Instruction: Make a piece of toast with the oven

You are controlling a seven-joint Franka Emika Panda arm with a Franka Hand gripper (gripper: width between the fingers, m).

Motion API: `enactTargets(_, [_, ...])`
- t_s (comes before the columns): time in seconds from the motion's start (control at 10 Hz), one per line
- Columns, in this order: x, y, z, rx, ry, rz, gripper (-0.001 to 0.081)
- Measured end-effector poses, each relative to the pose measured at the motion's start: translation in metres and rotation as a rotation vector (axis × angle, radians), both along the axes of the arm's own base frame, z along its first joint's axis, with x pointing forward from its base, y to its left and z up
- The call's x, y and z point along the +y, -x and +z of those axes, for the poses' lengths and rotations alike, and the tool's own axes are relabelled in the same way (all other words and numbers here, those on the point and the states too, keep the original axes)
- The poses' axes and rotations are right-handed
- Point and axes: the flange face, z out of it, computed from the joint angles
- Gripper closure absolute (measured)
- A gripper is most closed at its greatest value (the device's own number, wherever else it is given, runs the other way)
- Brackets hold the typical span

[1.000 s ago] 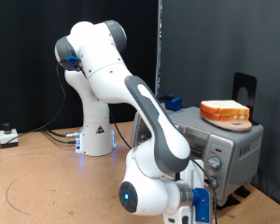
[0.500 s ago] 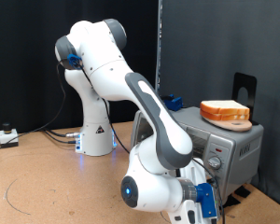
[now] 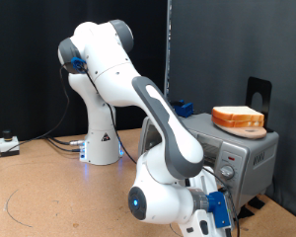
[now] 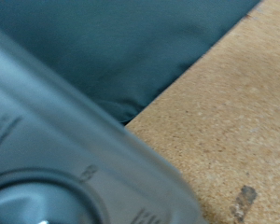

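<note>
While the arm's wrist has scarcely shifted, its hand, fingers unseen so I cannot tell its state, sits at the boxy silver toaster oven's (image 3: pixel 237 158) knobs; tan bread slice (image 3: pixel 237 116) lies atop, about one o'clock from the wrist.

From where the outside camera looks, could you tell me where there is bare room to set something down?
The cork table lies bare at the exterior view's left, between the cables and the arm's base. It is crowded at the right: the arm's wrist sits against the oven, whose top carries bread slices.
</note>
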Motion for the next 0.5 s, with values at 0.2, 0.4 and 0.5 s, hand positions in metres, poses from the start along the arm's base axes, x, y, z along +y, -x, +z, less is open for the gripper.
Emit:
enactTargets(0.2, [-0.0017,0.0071,-0.0035,-0.059,-0.025,0.03,0.001])
enactTargets(0.4, [-0.0025,0.009,-0.0048,-0.074,-0.031,0.033,0.001])
enactTargets(0.5, [-0.0026,0.0089,-0.0048,-0.074,-0.032,0.031,0.001])
